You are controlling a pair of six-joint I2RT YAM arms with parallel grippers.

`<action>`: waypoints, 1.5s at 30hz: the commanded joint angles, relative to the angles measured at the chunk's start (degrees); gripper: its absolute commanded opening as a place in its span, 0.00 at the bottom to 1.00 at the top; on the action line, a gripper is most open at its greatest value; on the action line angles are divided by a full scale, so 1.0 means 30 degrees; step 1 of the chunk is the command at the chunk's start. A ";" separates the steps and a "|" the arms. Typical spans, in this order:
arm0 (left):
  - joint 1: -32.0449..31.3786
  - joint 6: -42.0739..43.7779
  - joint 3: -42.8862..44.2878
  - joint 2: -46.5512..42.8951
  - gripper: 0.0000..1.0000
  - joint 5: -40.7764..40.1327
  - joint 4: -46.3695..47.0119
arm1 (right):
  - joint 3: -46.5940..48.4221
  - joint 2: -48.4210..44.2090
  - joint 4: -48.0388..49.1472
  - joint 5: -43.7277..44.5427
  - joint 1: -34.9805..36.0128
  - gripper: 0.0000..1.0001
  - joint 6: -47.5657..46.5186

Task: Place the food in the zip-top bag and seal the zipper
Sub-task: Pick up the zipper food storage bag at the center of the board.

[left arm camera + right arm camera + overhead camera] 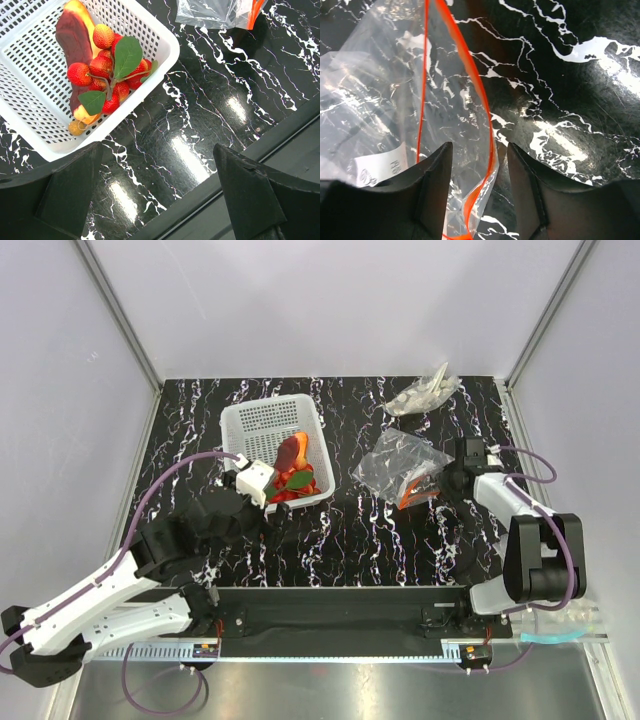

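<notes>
The food [102, 65] lies in the white basket [167, 47] at upper left. The left gripper [157, 150] gapes wide and empty. The right gripper [477, 147], fingers narrowly parted, straddles the zipper [485, 106] of the zip-top bag [375, 105].

Black tabletop [350, 540] veined with white marbling; white lattice basket [262, 420]; red food [102, 65] with green leaves [127, 55]; clear bag [370, 100], orange-red zipper [487, 115].

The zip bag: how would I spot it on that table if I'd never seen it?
Start at the black marbled table and find the white basket. The bag lies to the basket's right, just in front of the right claw. Unlike the greyish plastic wad at the far edge, it is clear and has an orange strip along its mouth.
</notes>
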 commanded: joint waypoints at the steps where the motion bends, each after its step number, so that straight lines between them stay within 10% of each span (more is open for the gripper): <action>1: 0.0072 0.0339 -0.0158 -0.0184 0.99 0.0011 0.0912 | -0.0577 -0.0170 0.1327 0.1019 -0.0045 0.54 0.1063; 9: 0.0072 0.0573 0.0076 0.0722 0.99 -0.0136 0.0824 | 0.0473 -0.0284 0.0251 0.2392 -0.0045 0.00 -0.0603; 27: 0.0043 -0.2294 0.8807 0.9627 0.94 0.4989 0.3192 | 0.8765 -0.3802 -0.8805 0.3100 0.5402 0.00 -1.0948; 45: 0.0072 -0.7394 1.1821 1.6161 0.34 0.9031 0.9027 | 0.8855 -0.5971 -0.9424 0.2367 0.6313 0.00 -1.1915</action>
